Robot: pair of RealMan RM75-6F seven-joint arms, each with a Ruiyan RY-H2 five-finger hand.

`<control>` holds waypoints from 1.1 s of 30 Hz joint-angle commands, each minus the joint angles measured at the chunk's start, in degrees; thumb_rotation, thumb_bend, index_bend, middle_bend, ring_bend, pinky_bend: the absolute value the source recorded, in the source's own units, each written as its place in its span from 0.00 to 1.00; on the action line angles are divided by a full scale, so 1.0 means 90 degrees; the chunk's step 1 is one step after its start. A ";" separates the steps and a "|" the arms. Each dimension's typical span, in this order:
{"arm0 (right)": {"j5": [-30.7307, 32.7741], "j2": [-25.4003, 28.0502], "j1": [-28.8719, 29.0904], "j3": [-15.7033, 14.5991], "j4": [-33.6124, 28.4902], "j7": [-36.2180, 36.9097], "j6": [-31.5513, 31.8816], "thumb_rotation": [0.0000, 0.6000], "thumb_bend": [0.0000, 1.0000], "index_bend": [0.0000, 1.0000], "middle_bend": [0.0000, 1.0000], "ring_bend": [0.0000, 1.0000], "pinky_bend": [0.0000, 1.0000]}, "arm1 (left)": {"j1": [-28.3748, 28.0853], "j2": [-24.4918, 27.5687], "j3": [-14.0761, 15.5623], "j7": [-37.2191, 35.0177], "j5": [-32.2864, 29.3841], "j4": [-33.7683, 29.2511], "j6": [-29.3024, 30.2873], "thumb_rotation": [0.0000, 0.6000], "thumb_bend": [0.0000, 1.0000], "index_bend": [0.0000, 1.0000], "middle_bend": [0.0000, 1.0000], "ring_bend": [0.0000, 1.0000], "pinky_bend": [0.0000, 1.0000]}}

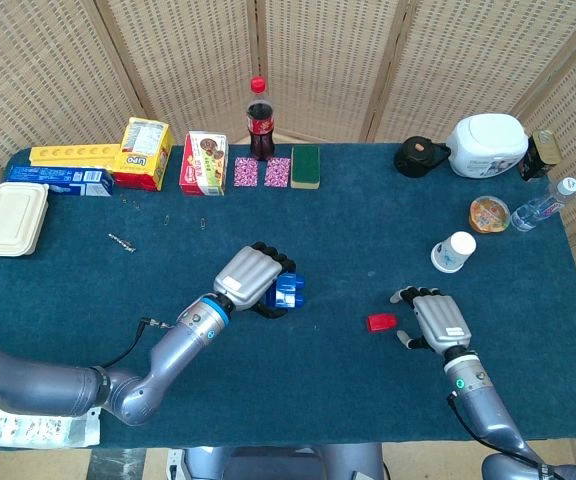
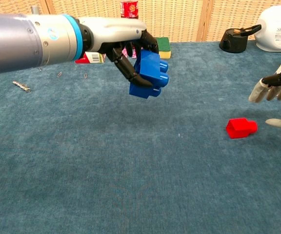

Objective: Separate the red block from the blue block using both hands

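My left hand [image 1: 251,280] grips the blue block [image 1: 288,291] above the cloth near the table's middle; in the chest view the blue block [image 2: 149,74] hangs from the dark fingers of the left hand [image 2: 126,48]. The red block [image 1: 381,322] lies alone on the cloth, also seen as the red block [image 2: 241,127] at the right. My right hand [image 1: 436,318] sits just right of it, fingers spread and empty; only the fingertips of the right hand [image 2: 276,87] show in the chest view.
A paper cup [image 1: 455,251] stands beyond the right hand. Boxes [image 1: 204,163], a cola bottle [image 1: 259,118] and a sponge [image 1: 305,166] line the far edge. A white container [image 1: 486,145] and a water bottle [image 1: 545,207] sit at the far right.
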 commanded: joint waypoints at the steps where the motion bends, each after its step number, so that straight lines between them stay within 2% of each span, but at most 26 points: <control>1: -0.0181 0.0224 -0.0111 -0.0015 -0.0212 -0.0001 0.0231 1.00 0.36 0.30 0.29 0.28 0.25 | 0.0122 -0.0119 0.0074 -0.0083 0.0135 0.0104 0.0010 0.71 0.31 0.49 0.39 0.30 0.27; 5: -0.0378 0.0525 -0.0236 -0.0016 -0.0473 0.0099 0.0449 1.00 0.36 0.29 0.29 0.28 0.24 | 0.0241 -0.0301 0.0154 -0.0097 0.0258 0.0268 -0.0033 0.70 0.25 0.48 0.39 0.28 0.25; 6: -0.0422 0.0585 -0.0264 -0.0013 -0.0516 0.0135 0.0495 1.00 0.36 0.29 0.29 0.28 0.24 | 0.0260 -0.0343 0.0177 -0.0082 0.0270 0.0308 -0.0047 0.70 0.23 0.43 0.38 0.25 0.24; 8: -0.0532 0.0714 -0.0331 -0.0011 -0.0595 0.0247 0.0590 1.00 0.36 0.29 0.29 0.27 0.24 | 0.0296 -0.0446 0.0233 -0.0028 0.0272 0.0398 -0.0098 0.69 0.21 0.28 0.33 0.19 0.22; 10: -0.0625 0.0820 -0.0386 -0.0008 -0.0641 0.0374 0.0655 1.00 0.36 0.29 0.29 0.27 0.25 | 0.0318 -0.0553 0.0273 0.0039 0.0246 0.0484 -0.0157 0.70 0.17 0.07 0.21 0.10 0.18; 12: -0.0699 0.0879 -0.0421 -0.0017 -0.0640 0.0538 0.0652 1.00 0.36 0.29 0.29 0.28 0.24 | 0.0344 -0.0628 0.0303 0.0126 0.0242 0.0544 -0.0161 0.71 0.14 0.00 0.12 0.04 0.13; 15: -0.0772 0.0926 -0.0455 -0.0035 -0.0550 0.0693 0.0636 1.00 0.36 0.30 0.29 0.28 0.24 | 0.0384 -0.0655 0.0315 0.0286 0.0251 0.0535 -0.0073 0.71 0.12 0.00 0.06 0.00 0.10; 20: -0.0939 0.0907 -0.0522 0.0001 -0.0382 0.1081 0.0703 1.00 0.36 0.30 0.29 0.28 0.25 | 0.0598 -0.0488 0.0246 0.0314 0.0295 0.0246 0.0256 0.72 0.14 0.00 0.06 0.00 0.09; 24: -0.1091 0.0823 -0.0629 0.0100 -0.0159 0.1428 0.0963 1.00 0.36 0.30 0.29 0.28 0.25 | 0.0948 -0.0109 0.0296 0.0377 0.0378 -0.0388 0.0840 0.72 0.17 0.00 0.06 0.00 0.09; 27: -0.1047 0.0830 -0.0688 0.0171 -0.0093 0.1516 0.1073 1.00 0.35 0.30 0.29 0.28 0.25 | 0.1292 0.0217 0.0453 0.0402 0.0599 -0.0835 0.1346 0.72 0.17 0.00 0.06 0.00 0.09; 33: -0.0945 0.0884 -0.0849 0.0243 -0.0037 0.1604 0.1282 1.00 0.35 0.29 0.29 0.28 0.25 | 0.2250 0.1038 0.1038 0.0321 0.1285 -0.1651 0.2533 0.73 0.17 0.00 0.06 0.00 0.09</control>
